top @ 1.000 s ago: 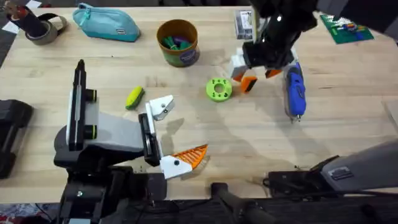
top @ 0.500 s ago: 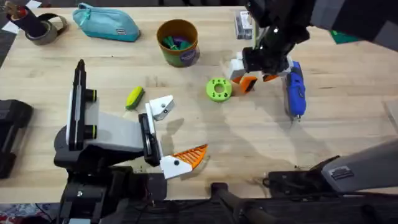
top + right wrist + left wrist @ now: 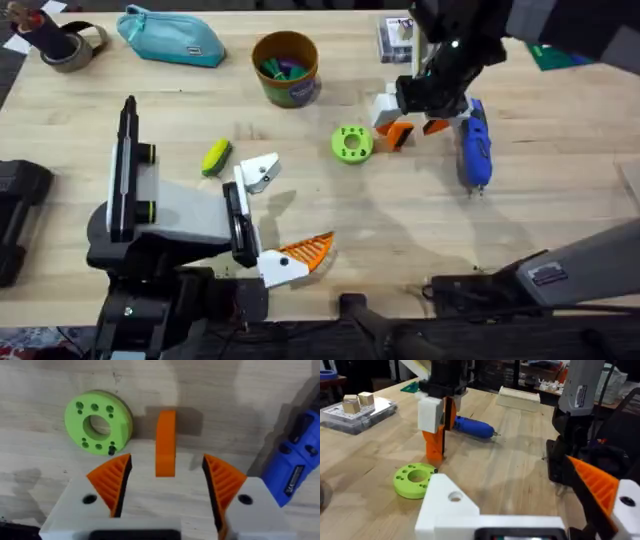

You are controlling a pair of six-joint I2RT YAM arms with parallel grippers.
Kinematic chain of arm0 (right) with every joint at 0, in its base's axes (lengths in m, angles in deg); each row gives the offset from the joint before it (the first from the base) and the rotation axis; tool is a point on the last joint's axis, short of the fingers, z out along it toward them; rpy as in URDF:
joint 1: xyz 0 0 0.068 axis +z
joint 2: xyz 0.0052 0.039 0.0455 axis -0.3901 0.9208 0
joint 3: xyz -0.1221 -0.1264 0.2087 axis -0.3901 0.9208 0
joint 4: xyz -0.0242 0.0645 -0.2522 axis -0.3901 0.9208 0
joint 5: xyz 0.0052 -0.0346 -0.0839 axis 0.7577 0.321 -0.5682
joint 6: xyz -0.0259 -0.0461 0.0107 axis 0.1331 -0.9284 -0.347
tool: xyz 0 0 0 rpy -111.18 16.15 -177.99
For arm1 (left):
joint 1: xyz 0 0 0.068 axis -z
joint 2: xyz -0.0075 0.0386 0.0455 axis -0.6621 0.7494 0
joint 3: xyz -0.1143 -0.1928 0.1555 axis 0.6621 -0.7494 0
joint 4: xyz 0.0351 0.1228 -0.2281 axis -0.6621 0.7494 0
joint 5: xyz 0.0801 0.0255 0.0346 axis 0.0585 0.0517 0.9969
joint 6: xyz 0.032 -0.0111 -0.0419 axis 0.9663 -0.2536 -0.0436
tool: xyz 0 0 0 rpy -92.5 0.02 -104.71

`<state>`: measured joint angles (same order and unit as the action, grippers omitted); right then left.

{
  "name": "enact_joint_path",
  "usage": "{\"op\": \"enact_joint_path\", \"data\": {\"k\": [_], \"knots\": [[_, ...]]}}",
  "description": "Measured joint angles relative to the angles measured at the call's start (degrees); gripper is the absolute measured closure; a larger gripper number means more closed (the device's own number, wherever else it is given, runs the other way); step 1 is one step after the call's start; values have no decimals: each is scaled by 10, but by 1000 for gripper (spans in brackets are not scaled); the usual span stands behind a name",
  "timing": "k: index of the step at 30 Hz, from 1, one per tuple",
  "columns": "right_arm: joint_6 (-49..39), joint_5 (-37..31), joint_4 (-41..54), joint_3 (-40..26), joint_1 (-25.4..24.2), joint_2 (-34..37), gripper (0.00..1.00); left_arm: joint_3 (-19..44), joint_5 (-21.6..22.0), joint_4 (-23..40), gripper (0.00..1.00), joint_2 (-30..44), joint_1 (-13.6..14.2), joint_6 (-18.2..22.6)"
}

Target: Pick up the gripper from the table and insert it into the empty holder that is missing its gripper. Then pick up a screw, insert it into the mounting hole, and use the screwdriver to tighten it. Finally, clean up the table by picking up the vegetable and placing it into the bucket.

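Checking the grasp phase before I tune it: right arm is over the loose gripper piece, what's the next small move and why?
Probably close on it. In the right wrist view the right gripper is open with its orange pads either side of the gripper piece, which stands centred between them beside the green disc. Whether it first needs to drop slightly lower I cannot tell.

The gripper (image 3: 398,132) lies between the disc (image 3: 351,143) and the screwdriver (image 3: 473,146), bucket (image 3: 286,68) behind.

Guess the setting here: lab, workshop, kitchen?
Most likely a robotics lab workbench: a wooden table, a blue electric screwdriver, a clear parts box, and shelves of gear behind in the left wrist view.
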<state>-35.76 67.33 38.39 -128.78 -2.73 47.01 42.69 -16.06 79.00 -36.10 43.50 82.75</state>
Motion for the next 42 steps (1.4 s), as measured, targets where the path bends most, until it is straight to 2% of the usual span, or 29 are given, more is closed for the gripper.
{"op": "enact_joint_path", "data": {"k": [9, 16, 26, 30, 31, 32, 33, 34, 42], "knots": [[-5, 4, 1, 7, 0, 13, 150, 0, 0, 0, 14, 0, 0, 0], [-8, 4, 0, 7, 0, 13, 387, 0, 0, 0, 13, 0, 0, 0], [-9, 4, -16, 7, 0, 13, 478, 0, 0, 0, 14, 0, 0, 0], [-10, 4, -19, 7, 0, 13, 596, 0, 0, 0, 14, 0, 0, 0], [-13, 4, -19, 7, 0, 13, 661, 0, 0, 0, 14, 0, 0, 0], [-11, 4, -19, 7, 0, 13, 795, 0, 0, 0, 14, 0, 0, 0], [-11, 4, -19, 7, 0, 13, 869, 0, 0, 0, 14, 0, 0, 0], [-10, 4, -21, 7, 0, 12, 989, 0, 0, 0, 14, 0, 0, 0], [-10, 4, -19, 7, 0, 12, 990, 0, 0, 0, 13, 0, 0, 0]]}}
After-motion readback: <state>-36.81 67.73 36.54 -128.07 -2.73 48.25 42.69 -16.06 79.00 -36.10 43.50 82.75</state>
